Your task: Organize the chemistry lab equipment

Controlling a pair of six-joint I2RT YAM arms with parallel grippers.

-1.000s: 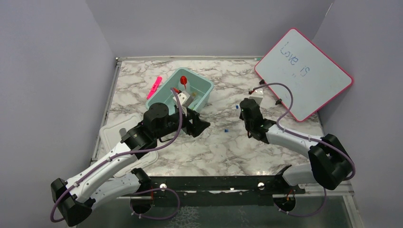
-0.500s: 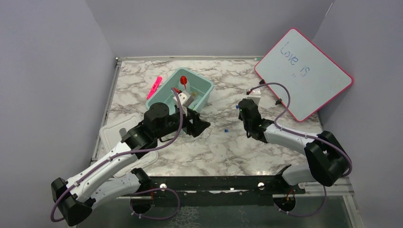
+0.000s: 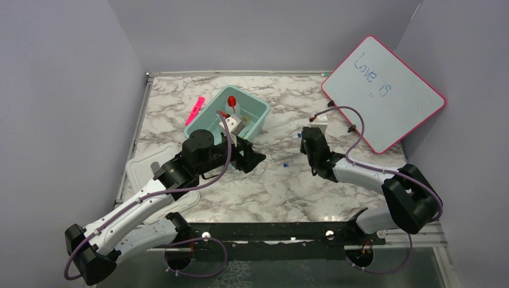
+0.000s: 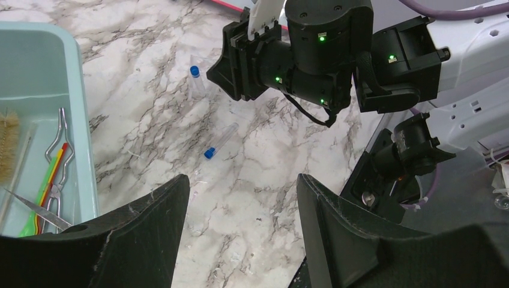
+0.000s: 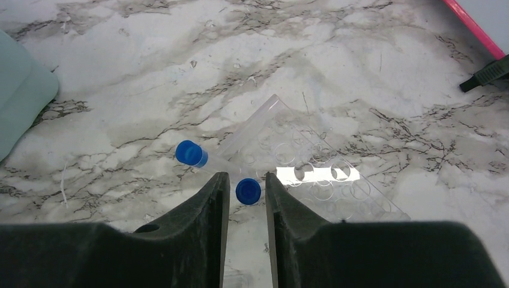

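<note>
Hovering right arm: the right gripper (image 5: 247, 178) hung low over the marble table (image 5: 150, 72). Its jaws were only narrowly parted, with the blue cap (image 5: 248, 191) of one small tube between them. A sliver of space showed on either side of the cap, and no grip on it could be seen.
Rack: a clear rack (image 5: 324, 177) with rows of round holes lay on the marble just beside that cap, on the whiteboard side.
Second tube: a lying tube (image 5: 201, 157) with its own blue cap rested on the table just beside the fingers on the bin side, apart from them.
Third tube: a lone tube (image 4: 219, 140) lay on open marble between the two arms.
Left arm: the left gripper (image 4: 240, 240) stood wide open and empty near the bin's near corner.
Bin: the teal bin (image 4: 84, 138) held the metal tongs (image 4: 60, 141), a green-handled tool (image 4: 37, 207) and a tan-bristled brush (image 4: 7, 150). A red-bulbed dropper (image 3: 231, 101) rose at its far end.
Background: a pink marker (image 3: 195, 110) lay beside the bin, a pink-framed whiteboard (image 3: 384, 90) leaned at the far right, and a white lid (image 3: 141, 174) sat at the table's left edge.
</note>
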